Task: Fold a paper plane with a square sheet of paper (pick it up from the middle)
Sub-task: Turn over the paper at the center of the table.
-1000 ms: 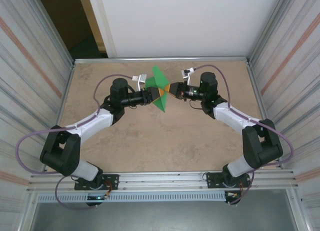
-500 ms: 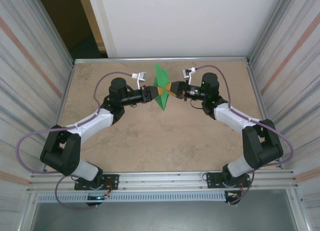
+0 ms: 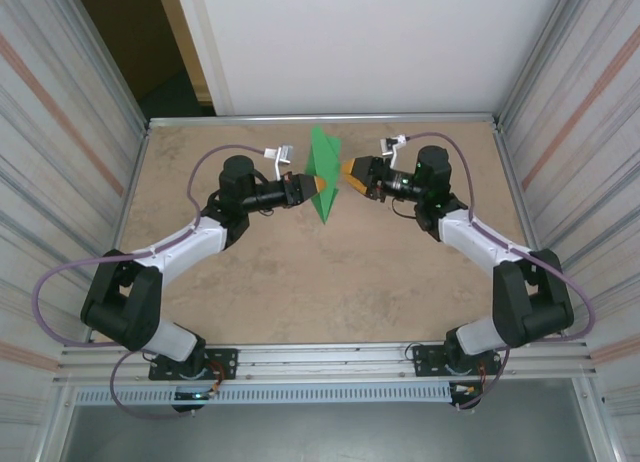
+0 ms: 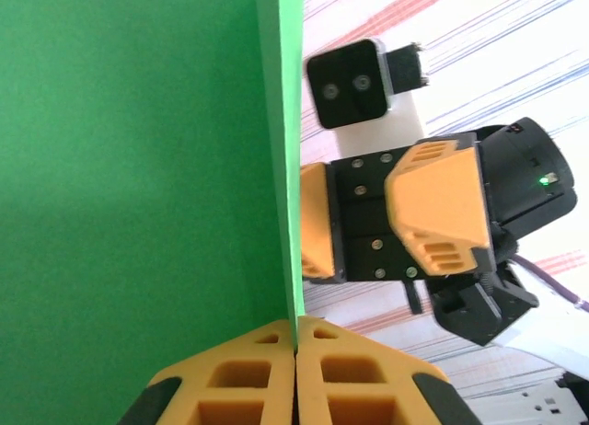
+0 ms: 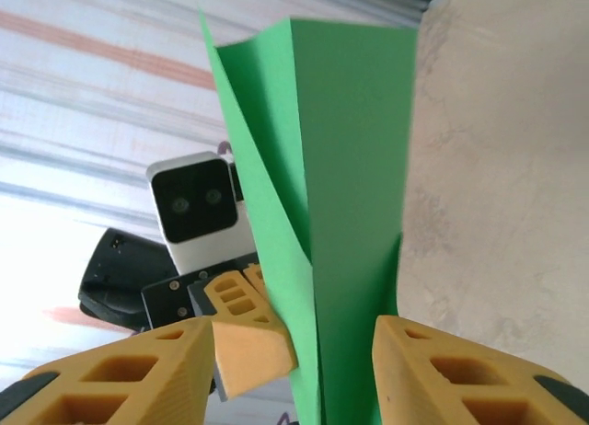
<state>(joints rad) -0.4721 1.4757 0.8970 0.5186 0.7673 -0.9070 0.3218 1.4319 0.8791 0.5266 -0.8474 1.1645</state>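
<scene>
Toward 12 o'clock over the table [image 3: 300, 282], the paper [image 3: 322, 162] is held upright, folded (layer count unclear; its lower end is cut off in both wrist views). Left gripper [image 3: 319, 186], at its 9 o'clock, is clamped tight on the folded edge. Right gripper [image 3: 348, 171], at 3 o'clock, stands parted and grips nothing, with the paper just off its tips.

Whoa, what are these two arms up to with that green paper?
Two robot arms are partway through folding a square sheet of paper. The left claw is shut on the folded green sheet, holding it upright on edge above the table. The right claw faces it from the other side with its jaws open, not gripping.
</scene>
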